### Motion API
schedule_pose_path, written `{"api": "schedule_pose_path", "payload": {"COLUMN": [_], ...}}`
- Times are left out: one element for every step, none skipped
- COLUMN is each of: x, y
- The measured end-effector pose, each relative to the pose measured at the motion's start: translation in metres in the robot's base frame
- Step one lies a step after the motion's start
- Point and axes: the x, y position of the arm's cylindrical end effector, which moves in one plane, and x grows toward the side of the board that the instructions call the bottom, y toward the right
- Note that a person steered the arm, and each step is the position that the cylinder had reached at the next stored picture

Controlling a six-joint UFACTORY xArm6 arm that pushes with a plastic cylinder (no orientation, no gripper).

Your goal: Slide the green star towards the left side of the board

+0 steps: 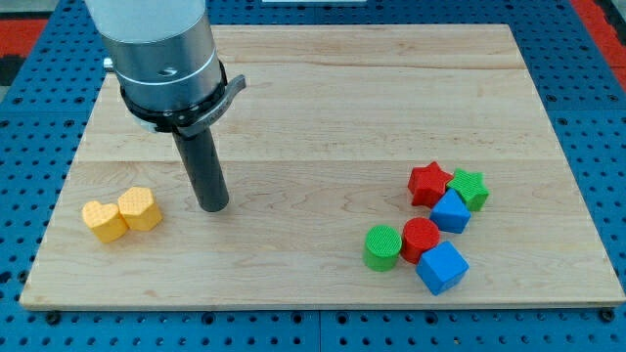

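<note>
The green star [470, 188] lies at the view's right, in a cluster. It touches the red star [428, 183] on its left and a blue block [451, 211] below it. My tip [212, 206] rests on the board at the view's left, far from the green star. It stands just right of a yellow hexagon and a yellow heart block [140, 207] [103, 220].
Below the stars lie a red cylinder [421, 238], a green cylinder [382, 247] and a second blue cube [442, 267]. The wooden board [323, 98] sits on a blue pegboard surface. The arm's grey body hangs over the board's upper left.
</note>
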Motion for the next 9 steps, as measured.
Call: {"api": "schedule_pose_path", "payload": {"x": [-0.002, -0.023, -0.047, -0.079, -0.095, -0.103, -0.115, -0.106, -0.064], "y": [0.023, 0.061, 0.082, 0.104, 0.122, 0.176, 0.249, 0.351, 0.383]}}
